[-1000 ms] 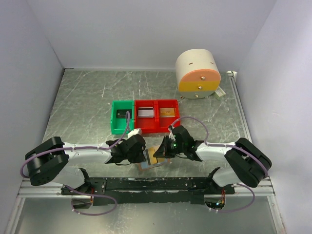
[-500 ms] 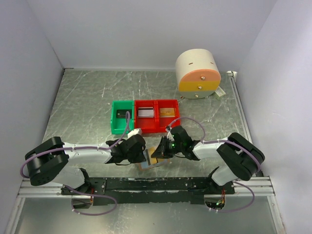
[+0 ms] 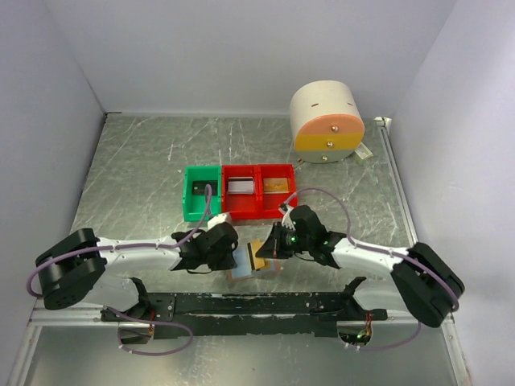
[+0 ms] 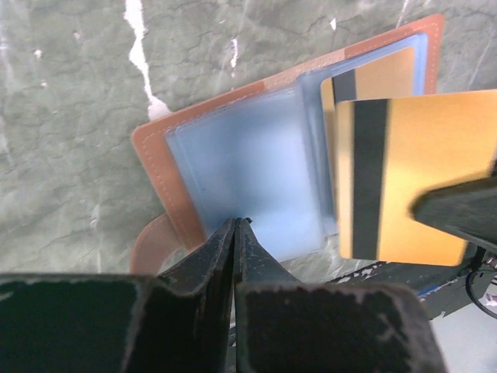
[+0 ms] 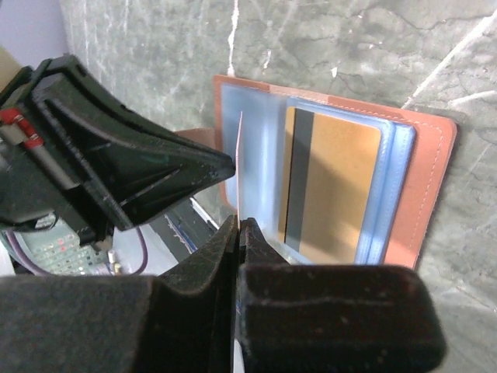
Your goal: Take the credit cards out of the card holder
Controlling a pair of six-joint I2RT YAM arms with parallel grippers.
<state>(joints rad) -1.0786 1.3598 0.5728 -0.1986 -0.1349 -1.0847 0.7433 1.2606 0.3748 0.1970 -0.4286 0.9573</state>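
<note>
The tan-brown card holder lies open on the table, pale blue lining up; it also shows in the top view. One gold-brown credit card sits in its right pocket. My right gripper is shut on a second gold credit card with a black stripe, held above the holder's right half and seen edge-on in the right wrist view. My left gripper is shut, its tips resting on the near edge of the holder's left half. In the top view both grippers, left and right, meet over the holder.
A green bin and a red double bin stand just beyond the holder, each compartment with a card in it. A big cream cylinder with an orange band stands at the back right. The black base rail runs along the near edge.
My right gripper has moved slightly right and up with the gold card, and the right arm's elbow has swung out to the right. The left gripper has stayed on the holder.
</note>
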